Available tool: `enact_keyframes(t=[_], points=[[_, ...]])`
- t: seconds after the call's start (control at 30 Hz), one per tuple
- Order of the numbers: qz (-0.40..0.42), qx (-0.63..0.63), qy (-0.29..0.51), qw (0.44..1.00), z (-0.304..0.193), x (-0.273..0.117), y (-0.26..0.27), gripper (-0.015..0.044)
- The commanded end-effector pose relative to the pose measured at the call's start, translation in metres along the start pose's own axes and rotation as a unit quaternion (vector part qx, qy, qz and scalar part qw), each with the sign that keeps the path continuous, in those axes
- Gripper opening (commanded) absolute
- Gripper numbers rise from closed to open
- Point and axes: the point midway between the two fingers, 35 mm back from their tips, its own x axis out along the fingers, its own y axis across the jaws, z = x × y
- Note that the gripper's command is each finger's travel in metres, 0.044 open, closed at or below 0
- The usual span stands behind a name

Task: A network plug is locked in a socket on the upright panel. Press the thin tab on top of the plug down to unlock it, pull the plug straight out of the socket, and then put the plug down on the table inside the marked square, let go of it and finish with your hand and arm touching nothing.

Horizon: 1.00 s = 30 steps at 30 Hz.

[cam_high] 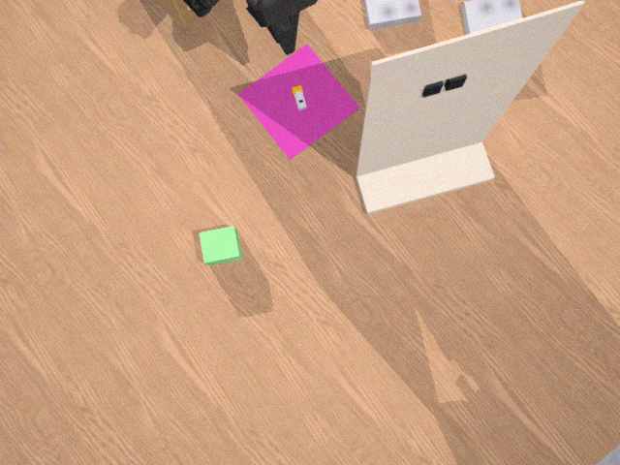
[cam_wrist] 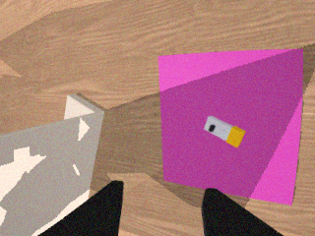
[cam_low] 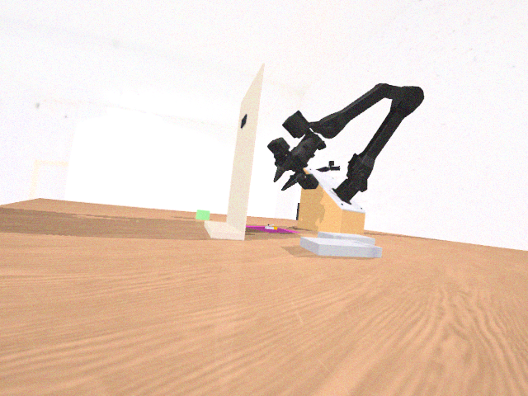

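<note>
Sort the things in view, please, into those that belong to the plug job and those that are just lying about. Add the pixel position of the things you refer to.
Part of the job:
- white-and-yellow plug (cam_high: 296, 99) (cam_low: 271, 227) (cam_wrist: 222, 126)
- magenta square (cam_high: 277, 117) (cam_low: 255, 228) (cam_wrist: 182, 157)
- upright panel (cam_high: 425, 125) (cam_low: 242, 170) (cam_wrist: 89, 147)
- gripper (cam_low: 278, 186) (cam_wrist: 163, 195)

Apparently just lying about:
- green block (cam_high: 219, 245) (cam_low: 202, 214)
- two pale grey slabs, seen in the top and exterior views
</note>
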Motion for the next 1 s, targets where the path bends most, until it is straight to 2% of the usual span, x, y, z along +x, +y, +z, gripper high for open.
enact_keyframes(t=[0.0,0.97], points=[[0.002,-0.003,-0.001,1.0,0.001,-0.006,0.007,0.0156],[0.006,-0.008,0.0,1.0,-0.002,-0.088,0.061,0.0156]])
